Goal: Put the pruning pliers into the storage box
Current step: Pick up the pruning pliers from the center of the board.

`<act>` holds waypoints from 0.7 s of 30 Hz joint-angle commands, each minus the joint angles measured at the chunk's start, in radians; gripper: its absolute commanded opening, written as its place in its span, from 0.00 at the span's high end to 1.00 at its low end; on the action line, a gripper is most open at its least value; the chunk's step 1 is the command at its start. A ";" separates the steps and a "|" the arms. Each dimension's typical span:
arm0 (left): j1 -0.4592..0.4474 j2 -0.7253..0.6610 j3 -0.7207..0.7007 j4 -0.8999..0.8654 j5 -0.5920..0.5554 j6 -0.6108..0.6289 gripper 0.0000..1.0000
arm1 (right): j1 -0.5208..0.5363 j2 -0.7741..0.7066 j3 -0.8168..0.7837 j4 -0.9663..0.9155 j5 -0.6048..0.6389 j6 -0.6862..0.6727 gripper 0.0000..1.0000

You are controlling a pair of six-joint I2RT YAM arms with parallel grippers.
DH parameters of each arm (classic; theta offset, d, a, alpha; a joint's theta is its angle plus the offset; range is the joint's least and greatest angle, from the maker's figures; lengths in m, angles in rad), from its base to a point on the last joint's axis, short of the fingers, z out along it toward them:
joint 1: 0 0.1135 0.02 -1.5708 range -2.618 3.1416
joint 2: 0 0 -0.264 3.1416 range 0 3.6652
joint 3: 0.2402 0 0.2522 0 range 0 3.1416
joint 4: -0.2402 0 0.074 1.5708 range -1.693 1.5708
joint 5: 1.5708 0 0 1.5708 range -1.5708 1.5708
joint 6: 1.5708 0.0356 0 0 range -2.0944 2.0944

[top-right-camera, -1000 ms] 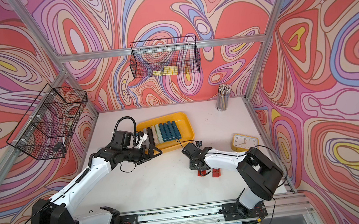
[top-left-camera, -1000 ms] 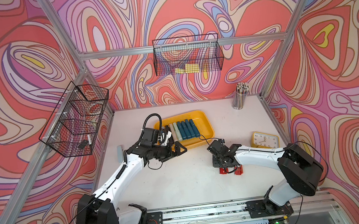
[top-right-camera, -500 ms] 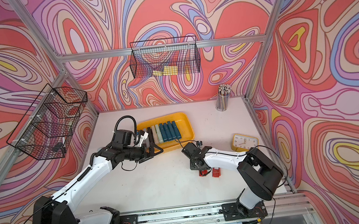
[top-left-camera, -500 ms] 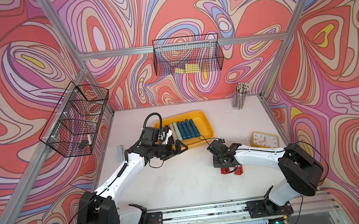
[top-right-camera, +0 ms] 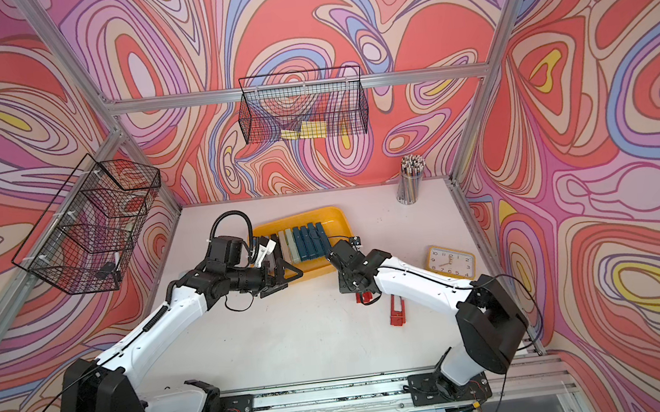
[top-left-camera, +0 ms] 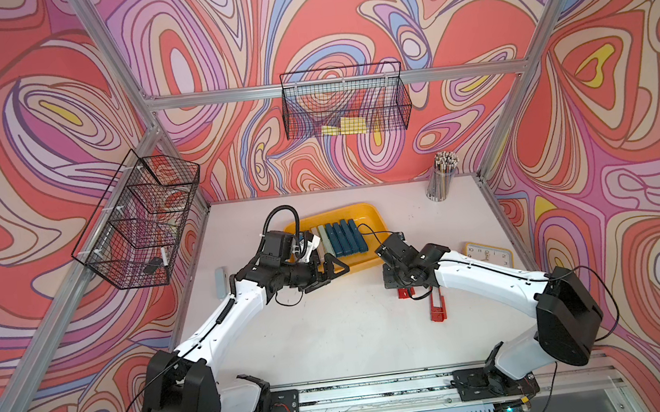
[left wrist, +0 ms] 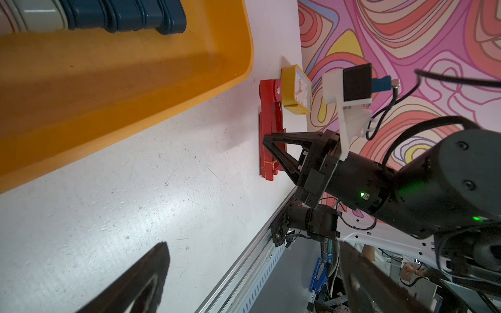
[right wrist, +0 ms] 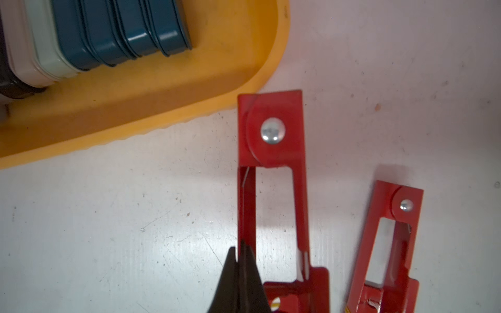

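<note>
- The red slotted pliers (right wrist: 271, 151) were flat, painted sheet metal with a long rectangular window and a domed silver rivet at the head. They sat just beside the near corner of the storage box (top-left-camera: 371, 215), outside it. Their long axis ran front to back, with the rivet end toward the box.
- The right gripper (right wrist: 239, 254) was pinched fully together on one thin side rail of those pliers, well back from the rivet. Whether they were lifted off the table could not be told.
- The second red pliers (right wrist: 387, 244), of the same slotted shape, lay nearly parallel just beside them on the robot's right, farther from the box.
- The box was smooth yellow plastic with rounded corners and a low rim. Inside it lay four glossy teal pliers (top-left-camera: 346, 236) with rounded ends, a mint one (top-left-camera: 324, 239), a beige one (top-right-camera: 283, 241) and a dark bar (right wrist: 9, 85). They were packed side by side and touching, with their long axes running from the near rim to the far rim.
- A grey bar (top-left-camera: 221, 283) lay on the table left of the left arm, also front to back.
- The left gripper (top-left-camera: 338, 276) hovered at the box's near rim, its fingers spread wide and empty.
- The table (top-left-camera: 334, 340) was white and scuffed. A yellow clock (top-left-camera: 488, 255) sat at its right edge and a cup of pencils (top-left-camera: 440, 180) at the back right. Black wire baskets (top-left-camera: 345, 105) hung on the walls.
</note>
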 commanded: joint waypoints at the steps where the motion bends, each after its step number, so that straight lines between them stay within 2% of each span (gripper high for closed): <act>1: -0.004 -0.002 0.047 0.035 0.014 -0.026 0.01 | -0.012 0.028 0.059 -0.011 -0.007 -0.067 1.00; 10: -0.004 0.029 0.129 0.011 -0.023 -0.022 0.01 | -0.113 0.091 0.174 0.009 -0.107 -0.184 1.00; 21: -0.005 0.111 0.235 -0.039 -0.084 0.017 0.01 | -0.190 0.179 0.295 0.007 -0.159 -0.294 1.00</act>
